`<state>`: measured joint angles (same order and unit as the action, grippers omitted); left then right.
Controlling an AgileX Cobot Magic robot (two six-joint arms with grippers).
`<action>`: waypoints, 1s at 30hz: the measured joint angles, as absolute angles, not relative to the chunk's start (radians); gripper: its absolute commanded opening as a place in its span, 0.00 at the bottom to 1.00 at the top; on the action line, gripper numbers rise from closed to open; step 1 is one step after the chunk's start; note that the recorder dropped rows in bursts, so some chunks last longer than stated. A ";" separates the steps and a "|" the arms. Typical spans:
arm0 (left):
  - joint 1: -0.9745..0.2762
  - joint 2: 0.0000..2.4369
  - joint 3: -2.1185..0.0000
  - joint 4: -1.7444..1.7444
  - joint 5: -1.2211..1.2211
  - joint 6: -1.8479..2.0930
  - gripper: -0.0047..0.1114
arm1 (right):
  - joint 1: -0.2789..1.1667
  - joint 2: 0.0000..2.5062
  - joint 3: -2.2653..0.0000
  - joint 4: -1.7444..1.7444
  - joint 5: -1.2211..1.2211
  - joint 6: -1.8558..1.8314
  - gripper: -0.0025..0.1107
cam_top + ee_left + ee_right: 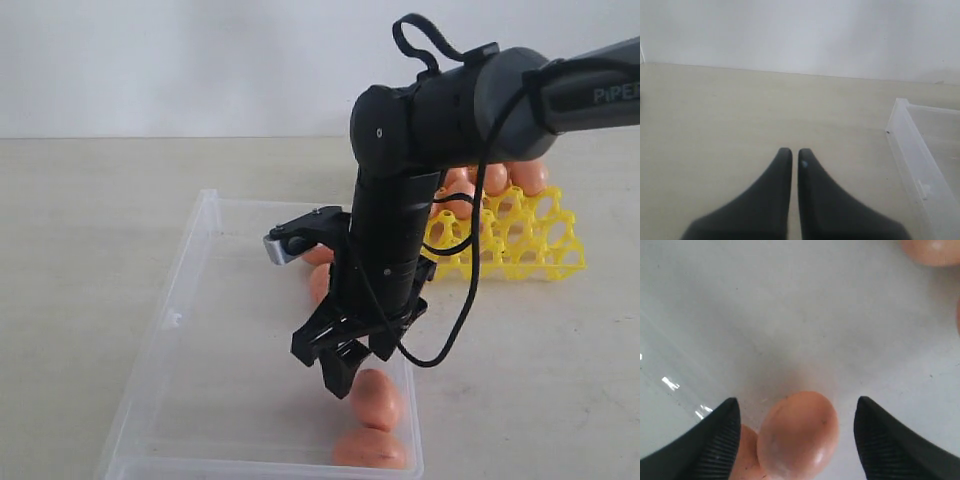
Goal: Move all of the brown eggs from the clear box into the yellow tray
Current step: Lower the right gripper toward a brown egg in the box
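Observation:
The clear box [200,330] lies on the table, and the right arm reaches down into it. My right gripper [345,375] hangs open just over a brown egg [375,398] near the box's front right corner. In the right wrist view that egg [797,435] lies between the gripper's [797,401] spread fingers, touching neither. A second egg [747,455] sits against it, partly behind one finger. More eggs [318,283] lie behind the arm. The yellow tray [530,245] stands to the right with several eggs [495,180] along its far side. My left gripper [795,151] is shut and empty over bare table.
The second egg [370,448] lies at the box's front wall. The box's corner [912,145] shows in the left wrist view. A black cable [470,290] loops down from the right arm beside the tray. A pale wall backs the table.

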<state>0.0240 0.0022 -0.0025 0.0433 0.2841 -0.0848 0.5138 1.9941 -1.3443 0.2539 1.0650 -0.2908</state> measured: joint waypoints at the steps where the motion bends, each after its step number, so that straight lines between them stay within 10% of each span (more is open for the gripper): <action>1: 0.024 0.002 -0.003 0.043 0.284 -0.085 0.08 | 0.514 2.001 -1.344 0.254 1.064 -0.286 0.55; 23: 0.024 0.002 -0.003 0.043 0.284 -0.085 0.08 | 0.514 2.055 -1.345 0.237 1.203 -0.245 0.54; 30: 0.024 0.002 -0.003 0.043 0.284 -0.085 0.08 | 0.514 2.055 -1.345 0.215 1.207 -0.245 0.25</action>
